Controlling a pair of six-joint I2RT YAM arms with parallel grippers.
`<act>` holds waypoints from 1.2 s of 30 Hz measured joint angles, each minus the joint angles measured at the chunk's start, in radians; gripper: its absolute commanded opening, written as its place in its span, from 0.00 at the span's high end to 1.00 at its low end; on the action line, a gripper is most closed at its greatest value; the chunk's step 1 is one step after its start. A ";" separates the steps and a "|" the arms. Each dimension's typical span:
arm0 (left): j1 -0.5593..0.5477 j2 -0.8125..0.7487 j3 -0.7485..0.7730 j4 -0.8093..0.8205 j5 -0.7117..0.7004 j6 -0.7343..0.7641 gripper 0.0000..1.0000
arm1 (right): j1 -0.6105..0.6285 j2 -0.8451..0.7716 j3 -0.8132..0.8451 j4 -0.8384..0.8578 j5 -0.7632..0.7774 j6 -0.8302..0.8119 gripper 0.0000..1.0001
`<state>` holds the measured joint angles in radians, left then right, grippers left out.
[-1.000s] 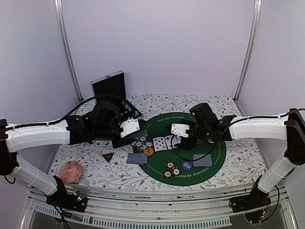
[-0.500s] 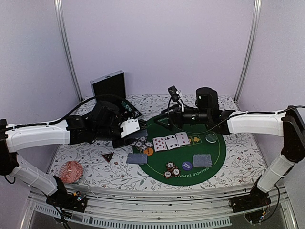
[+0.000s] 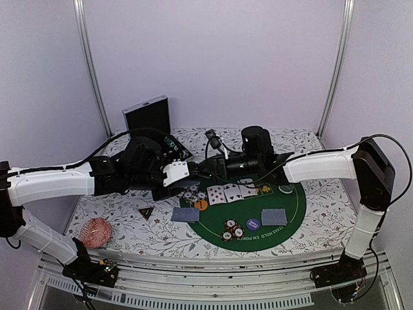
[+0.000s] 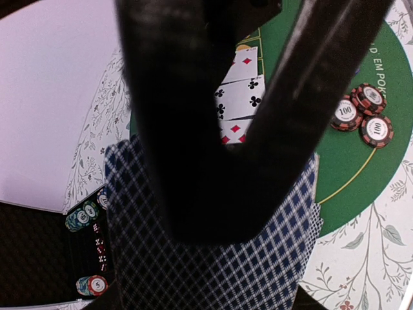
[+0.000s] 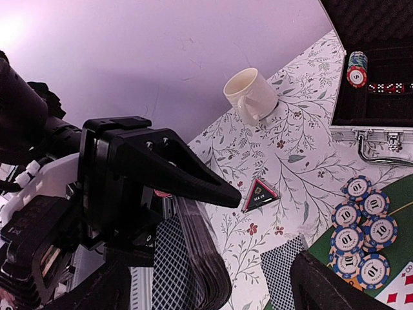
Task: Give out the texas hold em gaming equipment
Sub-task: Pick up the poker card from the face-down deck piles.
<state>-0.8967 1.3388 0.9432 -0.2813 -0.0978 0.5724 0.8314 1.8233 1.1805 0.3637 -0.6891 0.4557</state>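
Moved since half a second ago: right arm [image 3: 322,169], which we log as swung further left along the far side of the green mat [image 3: 290,206].

1. Right arm: forearm level, wrist above the row of face-up cards [image 3: 227,192]. The right gripper [image 3: 205,170] points at the left gripper [image 3: 188,178] and sits near it. Its own view shows the fingers spread wide, holding nothing.
2. Left arm [image 3: 58,181]: unchanged, stretched in from the left. Its fingers are clamped on a deck of cards [image 4: 213,265] with blue-checked backs, held off the table over the mat's left edge.
3. Writing: we read "TEXAS HOLD EM POKER" along the mat's near rim.
   - The red chips [image 4: 362,115] read "100".
   - The blue chips [image 5: 362,226] read "10".
   - A chip in the open case [image 5: 381,97] reads "5".
   - The lettering on the black triangular marker [image 5: 260,196] is too small for us to read.
4. Also on the mat:
   - two face-down cards [image 3: 273,217]
   - orange button [image 3: 201,205]
   - purple button [image 3: 253,224]
   - pale-green button [image 3: 285,188]
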 measured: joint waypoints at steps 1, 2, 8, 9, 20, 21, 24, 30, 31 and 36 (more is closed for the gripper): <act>0.000 0.000 0.000 0.000 0.000 0.000 0.47 | 0.000 0.012 0.010 0.000 0.000 0.005 0.16; 0.000 0.000 0.000 0.000 0.000 0.000 0.47 | 0.001 0.024 0.020 0.000 0.003 0.010 0.19; 0.000 -0.005 0.000 0.000 0.000 0.000 0.48 | 0.001 0.034 0.029 -0.030 0.035 0.017 0.30; 0.000 -0.005 0.000 0.000 0.000 0.000 0.48 | 0.001 0.034 0.029 -0.039 0.042 0.014 0.32; 0.000 -0.005 0.000 -0.003 0.000 0.000 0.49 | 0.002 0.021 0.039 -0.124 0.088 -0.039 0.52; 0.000 -0.005 0.000 -0.003 0.000 0.000 0.49 | 0.002 0.017 0.039 -0.132 0.093 -0.047 0.53; 0.000 -0.005 0.000 -0.002 0.000 0.000 0.49 | 0.002 0.005 0.042 -0.158 0.104 -0.061 0.57; 0.000 -0.005 0.000 -0.002 -0.003 0.000 0.49 | 0.002 -0.005 0.058 -0.203 0.111 -0.088 0.66; 0.000 -0.005 0.000 -0.002 -0.004 0.001 0.49 | 0.002 -0.005 0.061 -0.209 0.111 -0.091 0.68; 0.000 -0.005 0.000 -0.002 -0.009 0.000 0.50 | 0.002 -0.008 0.080 -0.249 0.104 -0.105 0.80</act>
<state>-0.8970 1.3334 0.9432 -0.2832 -0.1070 0.5728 0.8333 1.8153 1.2610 0.1146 -0.5854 0.3511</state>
